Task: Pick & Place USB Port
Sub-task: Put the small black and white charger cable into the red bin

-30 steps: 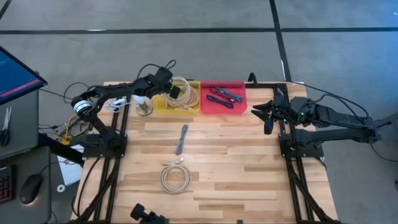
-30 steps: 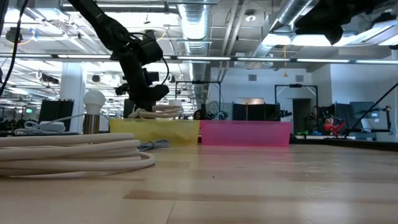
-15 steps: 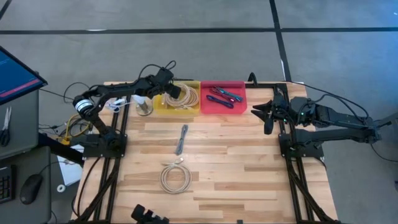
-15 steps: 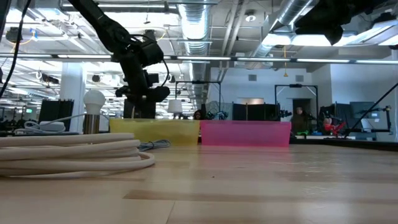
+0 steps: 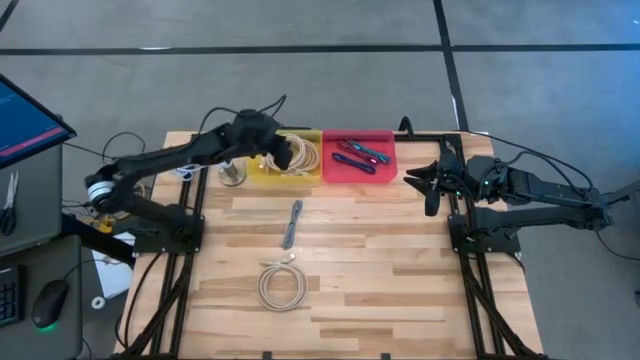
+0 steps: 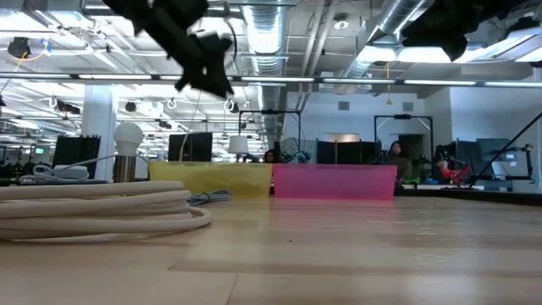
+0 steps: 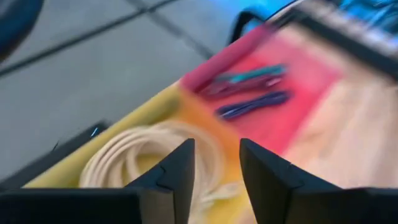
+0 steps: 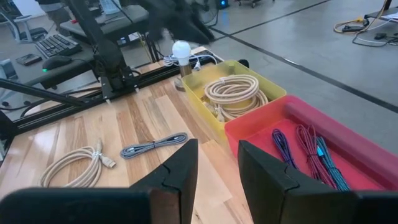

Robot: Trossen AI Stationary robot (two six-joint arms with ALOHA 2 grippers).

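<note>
A yellow bin [image 5: 262,170] at the table's far edge holds a coil of cream cable [image 5: 296,150]. Beside it, a pink bin [image 5: 385,150] holds purple and teal cables [image 8: 311,149]. A grey cable [image 5: 291,222] lies flat on the table's middle, with a second cream coil [image 5: 282,285] nearer the front. My left gripper [image 7: 216,168] hangs open and empty above the yellow bin's left part [image 5: 276,143], high over its rim in the low view [image 6: 218,85]. My right gripper [image 5: 420,182] waits open at the table's right, raised, pointing toward the bins [image 8: 217,168].
A small white-bulb lamp [image 5: 233,172] stands just left of the yellow bin. A monitor corner [image 5: 25,120] and desk clutter sit beyond the table's left edge. Bare wood lies between the grey cable and the right arm's base [image 5: 480,235].
My left gripper has risen from inside the yellow bin to well above its rim and has tipped up. The cream coil that showed above the rim beneath it has sunk into the bin and stays there.
</note>
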